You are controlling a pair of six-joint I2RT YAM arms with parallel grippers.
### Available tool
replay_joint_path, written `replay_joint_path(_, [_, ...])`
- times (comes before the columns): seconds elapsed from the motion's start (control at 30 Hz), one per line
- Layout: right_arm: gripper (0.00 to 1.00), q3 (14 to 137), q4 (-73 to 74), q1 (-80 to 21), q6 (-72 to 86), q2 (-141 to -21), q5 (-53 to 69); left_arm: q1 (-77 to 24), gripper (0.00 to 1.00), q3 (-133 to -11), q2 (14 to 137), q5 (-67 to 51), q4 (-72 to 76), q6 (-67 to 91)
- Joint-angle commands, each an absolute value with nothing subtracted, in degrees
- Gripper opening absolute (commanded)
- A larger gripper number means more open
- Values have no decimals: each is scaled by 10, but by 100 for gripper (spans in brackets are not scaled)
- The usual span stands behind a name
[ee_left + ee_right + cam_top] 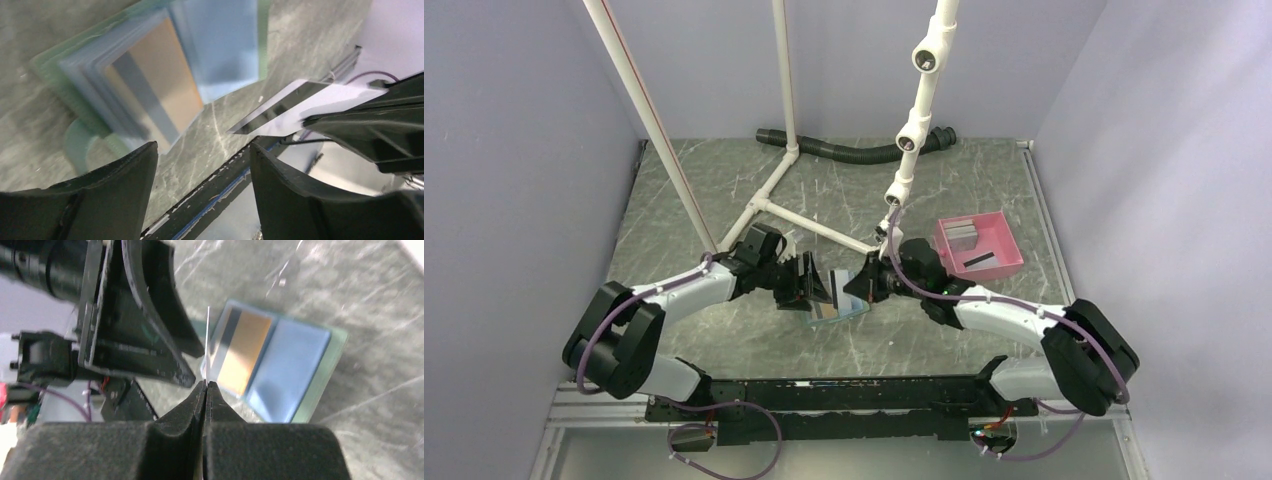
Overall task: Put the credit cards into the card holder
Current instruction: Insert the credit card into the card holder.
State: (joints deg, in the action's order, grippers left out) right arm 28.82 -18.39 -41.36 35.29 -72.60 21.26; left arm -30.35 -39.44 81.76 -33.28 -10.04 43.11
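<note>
The right pincer (205,385) is pressed together on the bottom edge of a silver-grey card (295,102), which stands up from its tips and is seen edge-on from the right wrist. Facing it closely from the left, the left pincer (202,150) has its jaws apart with nothing between them. Just below and between the two, the card holder (839,310) lies opened flat on the worktop (724,340), about midway between the left and right edges. Its pale blue inside faces up, with a green border showing around it. A tan card (245,352) with a dark stripe sits in the slots of one half. Well apart, close to the right edge, a pink tray (1007,240) holds grey cards (959,235) and a black card (980,262).
</note>
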Motion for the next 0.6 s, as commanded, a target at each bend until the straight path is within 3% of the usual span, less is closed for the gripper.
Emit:
replay_joint_path(0.0, [0,352,-132,-438,330,-762,95,-304,75,-388,770,-237,-169,433])
replay_joint_path(0.27, [0,384,-97,-456,304,-791,90,-301,86,-377,718,-145,-239,440])
replay_joint_path(0.5, [0,426,-48,-457,286,-821,105,-288,83,-377,769,-116,-243,439])
replay_joint_path(0.57, [0,435,-39,-457,287,-826,120,-278,78,-375,790,-124,-237,442])
